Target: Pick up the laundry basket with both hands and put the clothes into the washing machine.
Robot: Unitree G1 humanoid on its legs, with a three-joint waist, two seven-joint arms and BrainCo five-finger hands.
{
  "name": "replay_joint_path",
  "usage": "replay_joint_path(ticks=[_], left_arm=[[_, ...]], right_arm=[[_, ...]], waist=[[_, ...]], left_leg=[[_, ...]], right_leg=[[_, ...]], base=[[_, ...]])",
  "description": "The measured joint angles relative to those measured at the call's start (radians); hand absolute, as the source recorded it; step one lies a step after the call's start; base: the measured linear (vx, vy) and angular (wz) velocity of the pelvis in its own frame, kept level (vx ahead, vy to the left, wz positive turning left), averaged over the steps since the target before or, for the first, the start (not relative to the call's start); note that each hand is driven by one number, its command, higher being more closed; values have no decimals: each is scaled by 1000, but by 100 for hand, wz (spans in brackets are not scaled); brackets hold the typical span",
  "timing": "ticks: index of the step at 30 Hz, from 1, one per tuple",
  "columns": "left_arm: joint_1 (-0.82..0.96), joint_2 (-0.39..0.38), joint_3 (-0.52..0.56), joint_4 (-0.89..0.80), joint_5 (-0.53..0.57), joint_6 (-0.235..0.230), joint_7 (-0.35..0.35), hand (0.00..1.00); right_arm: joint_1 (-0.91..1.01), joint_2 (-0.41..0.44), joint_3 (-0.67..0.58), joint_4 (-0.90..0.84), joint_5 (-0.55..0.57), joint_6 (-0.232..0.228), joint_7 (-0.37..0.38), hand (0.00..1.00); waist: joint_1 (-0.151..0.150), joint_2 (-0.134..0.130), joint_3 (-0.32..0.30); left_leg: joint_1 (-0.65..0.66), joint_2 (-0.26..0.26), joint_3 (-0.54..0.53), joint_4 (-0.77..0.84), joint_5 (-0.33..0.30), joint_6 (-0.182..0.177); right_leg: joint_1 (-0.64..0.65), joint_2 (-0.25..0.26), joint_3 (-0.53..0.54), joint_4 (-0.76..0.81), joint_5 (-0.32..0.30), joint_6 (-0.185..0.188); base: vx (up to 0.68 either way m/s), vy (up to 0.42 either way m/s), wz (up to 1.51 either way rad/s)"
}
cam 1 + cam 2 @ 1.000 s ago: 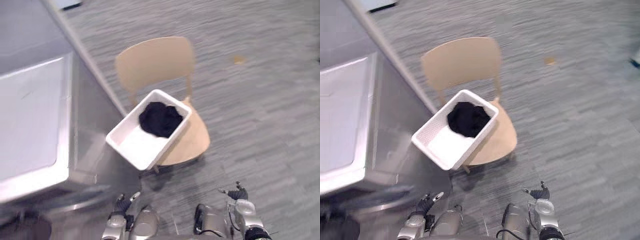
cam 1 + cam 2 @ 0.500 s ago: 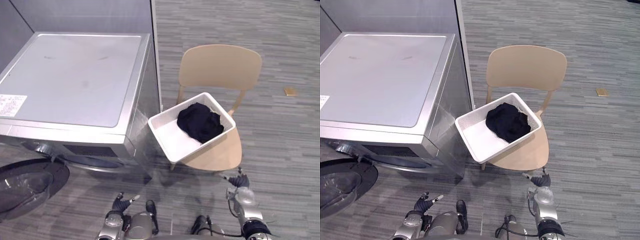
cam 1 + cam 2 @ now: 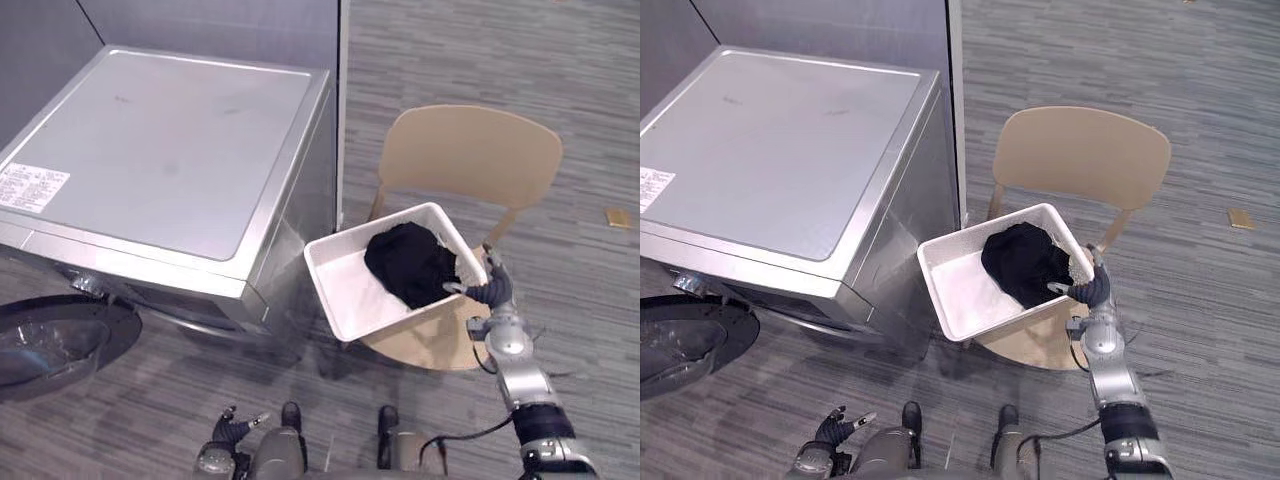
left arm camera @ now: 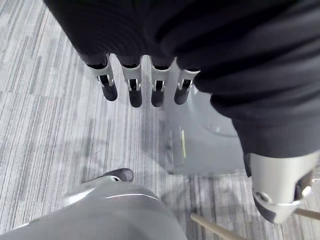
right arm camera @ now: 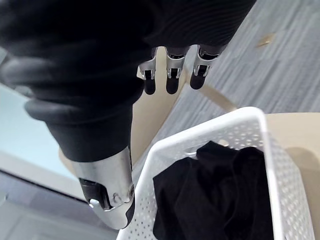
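Note:
A white laundry basket point(image 3: 352, 292) rests tilted on the seat of a tan chair point(image 3: 470, 160), with a black bundle of clothes point(image 3: 410, 262) in its far half. My right hand point(image 3: 490, 290) is raised beside the basket's right rim point(image 5: 270, 150), fingers straight and thumb point(image 5: 107, 185) apart, holding nothing. The clothes point(image 5: 215, 195) lie just past that hand. Beside my leg, well short of the basket, hangs my left hand point(image 3: 228, 432), its fingers point(image 4: 135, 85) straight and empty. The silver washing machine point(image 3: 170, 160) stands left of the chair.
The washer's round door point(image 3: 55, 345) hangs open at its front, low on the left. A grey wall panel point(image 3: 220, 25) stands behind the machine. Grey striped carpet point(image 3: 580, 120) lies around the chair, with a small tan tag point(image 3: 616, 217) on it at the right.
The camera has shifted. My right hand has risen from beside my legs up to the basket's right rim. The left hand stays low.

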Motion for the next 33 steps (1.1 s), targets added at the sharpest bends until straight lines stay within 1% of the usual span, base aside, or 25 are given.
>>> replay_joint_path(ticks=[1, 2, 3, 4, 5, 6, 7, 8, 10, 11, 14, 17, 18, 20, 21, 23, 25, 26, 27, 30, 33], left_arm=[[-13, 0, 0, -1, -1, -3, 1, 0], [-20, 0, -1, 0, -1, -5, 0, 0], [-35, 1, -1, -3, -2, -8, 1, 0], [-52, 1, -1, -5, -3, -14, 2, 0], [-54, 1, -1, -5, -4, -15, 2, 0], [-69, 1, -2, -5, -6, -18, 3, 0], [-72, 3, -2, -13, -13, -21, 4, 0], [-79, 7, -4, -21, -24, -26, 6, 0], [-90, 12, -15, -31, -47, -33, 22, 0], [-91, 12, -19, -35, -57, -35, 23, 0], [-121, 7, -25, -46, -94, -42, 25, 0], [-161, 5, -19, -81, -119, -47, 31, 0], [-181, -2, -16, -93, -124, -52, 37, 0], [-203, -20, -1, -122, -143, -53, 43, 0], [-220, -39, 16, -144, -160, -60, 45, 0], [-225, -50, 21, -164, -165, -62, 46, 0], [-225, -61, 27, -186, -202, -64, 47, 0], [-225, -69, 48, -189, -221, -63, 49, 0], [-225, -75, 57, -189, -228, -62, 50, 0], [-225, -81, 61, -187, -229, -60, 49, 0], [-224, -92, 60, -181, -228, -58, 43, 0]], right_arm=[[-80, -37, 36, 66, -5, 0, 7, 0], [-120, -55, 53, 96, -8, 0, 11, 0], [-195, -93, 84, 154, -11, 0, 18, 0], [-261, -127, 113, 210, -18, -1, 19, 0], [-276, -134, 119, 223, -18, -1, 19, 0], [-338, -160, 138, 279, -18, 0, 19, 0], [-382, -172, 146, 318, -18, 0, 19, 0], [-417, -183, 149, 350, -17, 2, 20, 0], [-511, -202, 175, 433, -13, 9, 20, 0], [-526, -205, 179, 445, -3, 13, 20, 0], [-603, -230, 208, 493, 20, 24, 16, 0], [-672, -257, 256, 494, 24, 24, 0, 0], [-692, -276, 271, 490, 24, 23, -11, 100], [-720, -302, 294, 487, 24, 22, -24, 100], [-730, -318, 316, 480, 26, 23, -36, 100], [-734, -327, 328, 472, 36, 23, -46, 100], [-735, -343, 328, 452, 106, 23, -51, 100], [-735, -342, 328, 439, 141, 23, -51, 100], [-734, -336, 328, 435, 177, 19, -50, 100], [-718, -317, 324, 396, 222, 19, -43, 100], [-653, -256, 311, 348, 287, 21, -9, 100]], waist=[[3, 4, 23], [5, 9, 36], [15, 18, 62], [32, 29, 93], [33, 33, 98], [33, 50, 127], [38, 60, 148], [52, 63, 168], [60, 75, 206], [60, 77, 209], [77, 82, 223], [78, 85, 227], [78, 86, 228], [74, 84, 229], [73, 82, 231], [71, 80, 232], [67, 78, 232], [65, 73, 232], [62, 69, 232], [56, 62, 231], [56, 57, 231]], left_leg=[[-24, -5, -17, -1, 14, 1], [-35, -7, -25, -1, 18, 0], [-63, -9, -31, -3, 28, 0], [-82, -15, -42, -8, 46, 2], [-87, -18, -47, -11, 51, 2], [-105, -27, -67, -30, 75, 4], [-118, -30, -76, -43, 88, 4], [-130, -35, -78, -57, 106, 3], [-175, -41, -80, -96, 148, 7], [-185, -43, -80, -107, 158, 7], [-243, -58, -70, -177, 212, 12], [-311, -61, -52, -242, 254, 11], [-340, -61, -33, -251, 269, 14], [-379, -63, -8, -250, 272, 14], [-398, -68, 2, -248, 289, 22], [-407, -75, 2, -246, 290, 22], [-413, -77, 5, -245, 290, 22], [-411, -77, 7, -245, 290, 22], [-411, -76, 7, -245, 290, 22], [-406, -75, 7, -244, 298, 20], [-365, -73, 7, -245, 304, 26]], right_leg=[[-14, 0, -15, 2, 1, -1], [-21, -1, -23, 3, 2, -4], [-42, -2, -30, 4, 6, -9], [-58, -6, -38, 4, 11, -17], [-62, -8, -42, 4, 11, -17], [-75, -17, -58, 6, 12, -18], [-92, -20, -65, 11, 13, -19], [-116, -28, -67, 25, 13, -19], [-192, -45, -68, 65, 11, -21], [-211, -50, -68, 75, 11, -22], [-331, -74, -52, 133, 4, -27], [-448, -101, -53, 184, -1, -28], [-487, -110, -53, 204, -1, -29], [-532, -124, -54, 227, -4, -29], [-557, -136, -54, 249, -11, -27], [-570, -146, -53, 265, -17, -26], [-573, -151, -56, 268, -20, -25], [-573, -151, -55, 269, -20, -25], [-573, -151, -55, 270, -22, -26], [-570, -150, -55, 274, -23, -27], [-526, -148, -55, 273, -24, -27]], base=[[-4, -55, 50], [-56, -24, 42], [-67, -3, 31], [-61, 5, 27], [-70, 3, 41], [-87, 5, 42], [-137, 13, 42], [-121, 14, 23], [-138, 7, 18], [-139, -1, 13], [-129, 2, 10], [-118, -34, 20], [-89, -48, 22], [-71, -31, 22], [-57, -17, 23], [-22, -10, 16], [-2, -15, 7], [0, 0, 0], [0, 0, 0], [0, 0, 0], [27, -24, -2]])
